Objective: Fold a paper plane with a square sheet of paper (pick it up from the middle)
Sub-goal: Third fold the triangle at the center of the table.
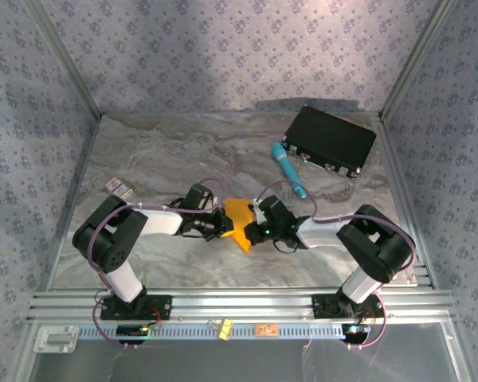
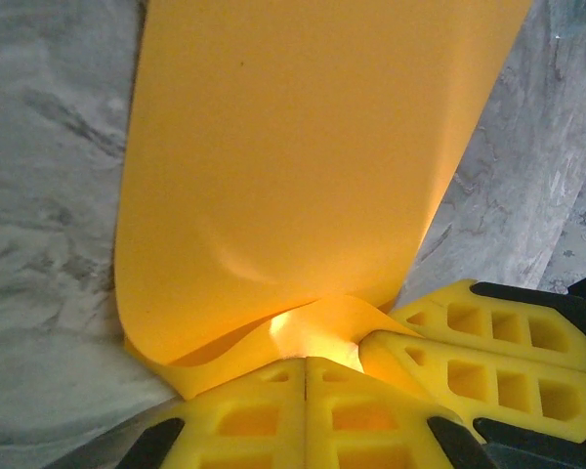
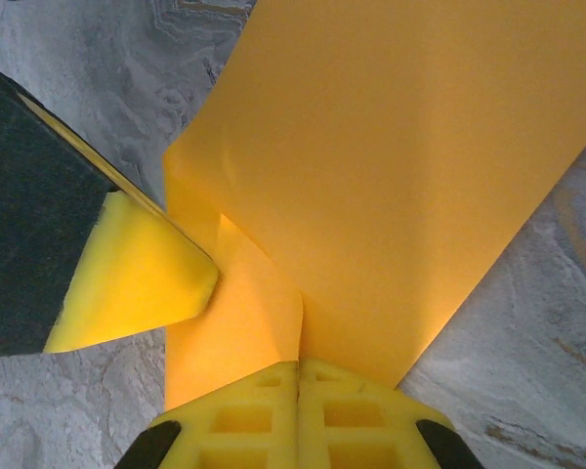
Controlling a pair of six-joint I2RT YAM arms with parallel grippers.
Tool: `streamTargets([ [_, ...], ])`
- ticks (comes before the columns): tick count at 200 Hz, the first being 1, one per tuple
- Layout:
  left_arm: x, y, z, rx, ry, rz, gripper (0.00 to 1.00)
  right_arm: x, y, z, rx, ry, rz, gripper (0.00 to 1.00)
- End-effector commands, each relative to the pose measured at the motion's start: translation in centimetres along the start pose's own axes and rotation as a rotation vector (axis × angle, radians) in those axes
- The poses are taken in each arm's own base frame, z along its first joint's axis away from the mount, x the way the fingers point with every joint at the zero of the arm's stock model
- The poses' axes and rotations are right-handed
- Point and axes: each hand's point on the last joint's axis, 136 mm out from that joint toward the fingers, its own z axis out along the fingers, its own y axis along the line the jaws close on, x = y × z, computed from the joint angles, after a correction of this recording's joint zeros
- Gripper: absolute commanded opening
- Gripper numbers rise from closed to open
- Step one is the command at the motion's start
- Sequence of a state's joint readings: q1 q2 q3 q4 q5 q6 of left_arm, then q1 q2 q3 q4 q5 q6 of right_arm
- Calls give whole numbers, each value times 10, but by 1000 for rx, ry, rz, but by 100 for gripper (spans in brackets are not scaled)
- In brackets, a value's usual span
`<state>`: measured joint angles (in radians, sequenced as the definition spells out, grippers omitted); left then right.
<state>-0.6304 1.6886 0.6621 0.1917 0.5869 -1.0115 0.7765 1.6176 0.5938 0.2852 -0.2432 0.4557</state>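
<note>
Square sheet of paper (image 1: pixel 237 216), plain orange-yellow, unmarked: left gripper (image 2: pixel 306 371) and right gripper (image 3: pixel 298 371) both clamped on it, fingertips side by side.

grey table (image 1: pixel 183 151) bears black case (image 1: pixel 331 142), teal cylinder (image 1: pixel 290 169), card (image 1: pixel 118 189).

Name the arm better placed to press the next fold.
Left, probably. The left gripper pinches the square sheet of paper where it curls over; the right gripper clamps a flatter part, suiting it to anchor.
</note>
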Motion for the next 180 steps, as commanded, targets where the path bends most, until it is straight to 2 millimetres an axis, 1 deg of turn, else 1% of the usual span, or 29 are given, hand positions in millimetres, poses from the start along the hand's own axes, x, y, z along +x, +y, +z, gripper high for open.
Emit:
streamTargets([
  [1, -2, -22, -9, 50, -20, 54, 8, 30, -24, 3, 86, 100, 23, 5],
  [20, -4, -32, -14, 70, -33, 74, 9, 31, -25, 3, 88, 101, 25, 5],
  [44, -4, -36, -13, 82, -27, 84, 10, 31, -25, 2, 88, 102, 24, 5],
  [89, -2, -30, -1, 84, 10, 71, 10, 31, -25, 2, 89, 99, 25, 5],
  [104, -1, -20, 3, 55, 16, 55, 10, 32, -25, 2, 89, 101, 26, 5],
  [154, 9, 22, 11, -75, 37, 25, 9, 31, -26, 1, 88, 95, 27, 5],
  [180, 13, 32, 13, -104, 53, 19, 8, 29, -22, 1, 75, 88, 27, 6],
])
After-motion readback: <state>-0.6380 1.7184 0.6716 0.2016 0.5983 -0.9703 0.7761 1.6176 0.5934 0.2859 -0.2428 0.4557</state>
